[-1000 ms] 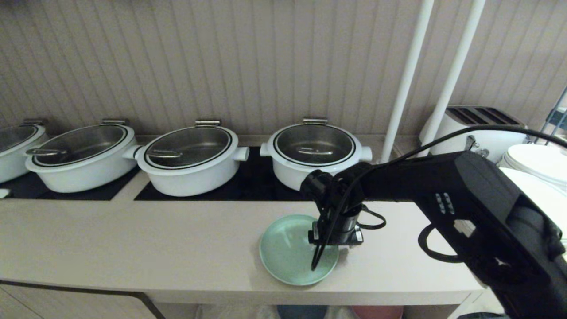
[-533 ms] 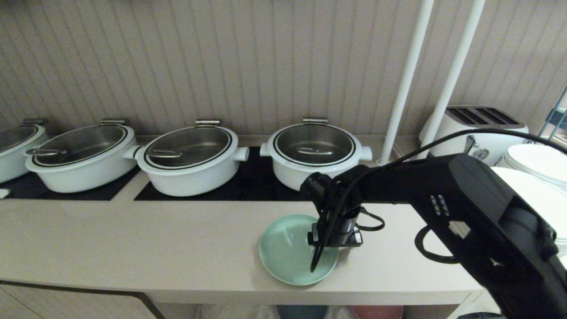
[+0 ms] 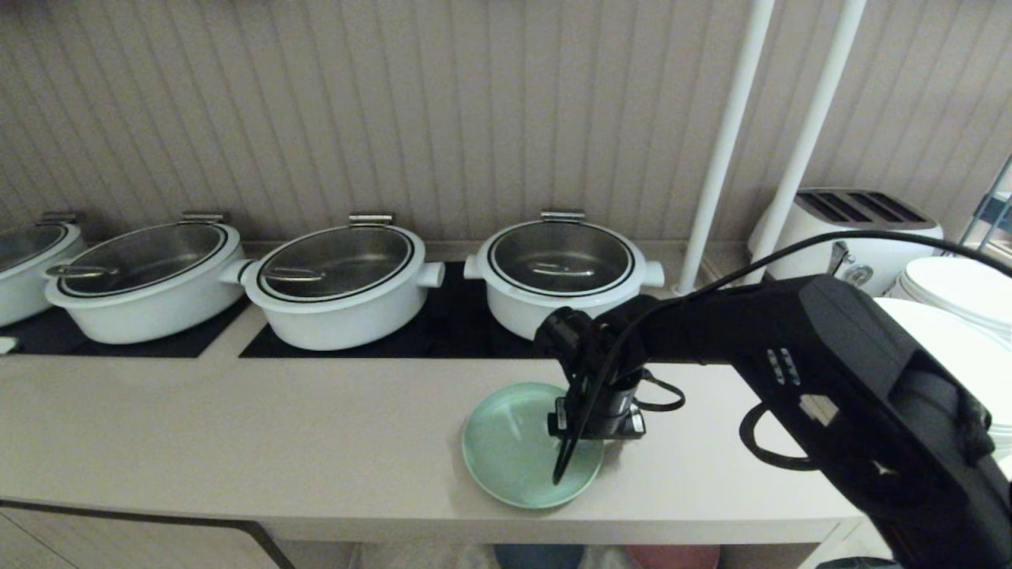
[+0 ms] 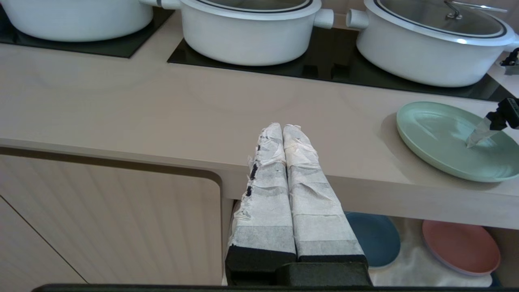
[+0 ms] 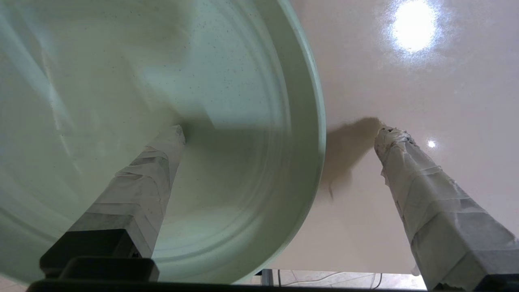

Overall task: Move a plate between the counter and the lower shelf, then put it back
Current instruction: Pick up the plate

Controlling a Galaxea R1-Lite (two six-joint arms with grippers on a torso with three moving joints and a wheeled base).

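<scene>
almost nothing has changed over the last second: the right gripper (image 5: 279,136) hangs in the same spot over the mint-green plate (image 3: 514,450), so the approach looks finished and the next move is to close. its jaws are spread wide and hold nothing. they straddle the plate's right rim, one taped finger (image 5: 154,162) over the plate's inside, the other over bare counter (image 3: 237,427) just beside the rim. the plate lies flat near the counter's front edge, in front of the rightmost white pot (image 3: 563,273). the left gripper (image 4: 284,136) is parked below the counter edge, fingers pressed together, empty. in the lower shelf (image 4: 409,271) sit a blue plate (image 4: 375,239) and a pink plate (image 4: 460,251)
</scene>
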